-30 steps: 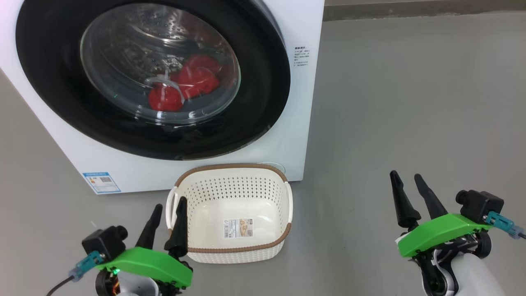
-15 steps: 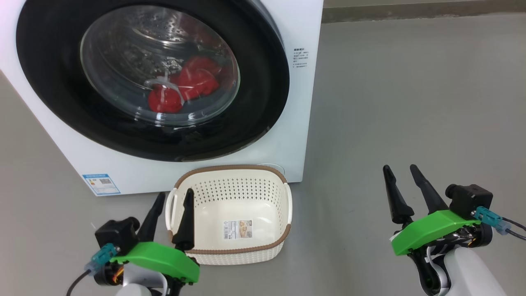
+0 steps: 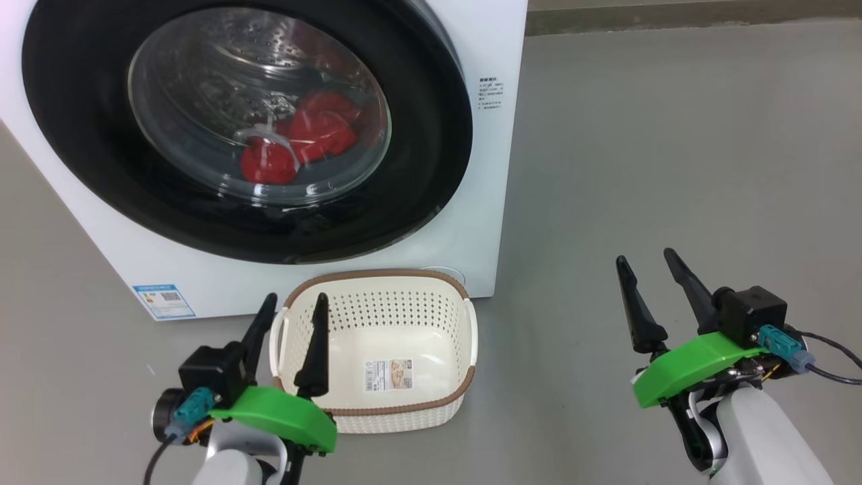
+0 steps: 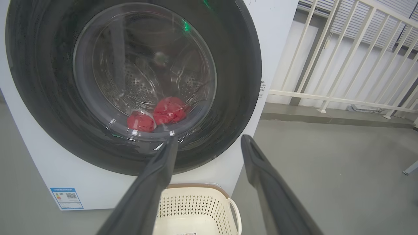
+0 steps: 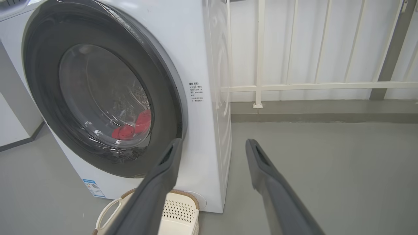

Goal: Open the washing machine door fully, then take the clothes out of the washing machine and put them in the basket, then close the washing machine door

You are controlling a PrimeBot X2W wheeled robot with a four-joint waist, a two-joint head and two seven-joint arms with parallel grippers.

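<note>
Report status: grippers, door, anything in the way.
Left gripper, right gripper open, empty. Washing machine door shut, clothes inside. Basket empty below it, nothing else in the way.

Left claw (image 3: 296, 296), right claw (image 3: 644, 254), 2 dark tapered fingers (image 3: 315, 350) each, green shells (image 3: 283, 414), black cameras (image 3: 754, 316), teal plugs (image 3: 192, 407), white forearms (image 3: 761, 438)

The grey floor (image 3: 673, 135) carries the washing machine (image 3: 486, 202), with the basket (image 3: 404, 421) just beside its front.
</note>
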